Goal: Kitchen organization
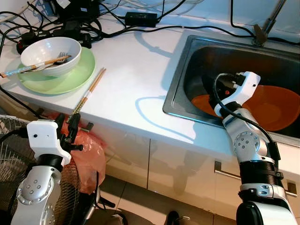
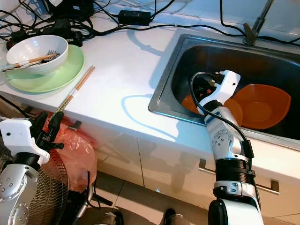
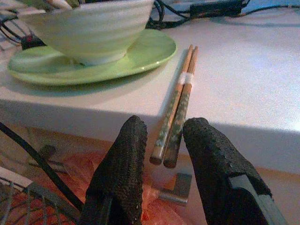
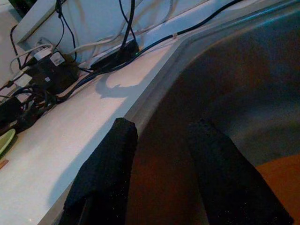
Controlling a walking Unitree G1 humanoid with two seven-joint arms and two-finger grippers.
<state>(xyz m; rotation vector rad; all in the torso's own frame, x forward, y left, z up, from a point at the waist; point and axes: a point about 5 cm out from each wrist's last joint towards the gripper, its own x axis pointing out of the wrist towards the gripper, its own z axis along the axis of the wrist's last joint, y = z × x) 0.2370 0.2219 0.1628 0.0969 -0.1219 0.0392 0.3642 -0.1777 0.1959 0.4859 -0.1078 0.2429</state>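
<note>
L gripper point(image 3: 164, 154): jaws spread, chopsticks point(image 3: 176, 123) tips between them at desk point(image 1: 131, 84) edge | R gripper point(image 4: 164, 154): jaws spread, above sink point(image 1: 197, 51), orange bowls point(image 1: 276, 105) beside

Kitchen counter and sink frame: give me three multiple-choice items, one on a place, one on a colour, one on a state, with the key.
1. Where does the white bowl stand?
A. on the green plate
B. in the sink
C. on the floor

2. What colour are the dishes in the sink?
A. blue
B. orange
C. white

3. How is the left gripper set against the loose chopsticks at the counter's edge?
A. shut on them
B. open, with their overhanging ends between its fingers
C. far from them, over the sink

Key: 1 A, the bowl sits in the middle of the plate; 2 B, both dishes under the right gripper are orange; 3 B, the left wrist view shows a gap on each side of the chopstick ends.
</note>
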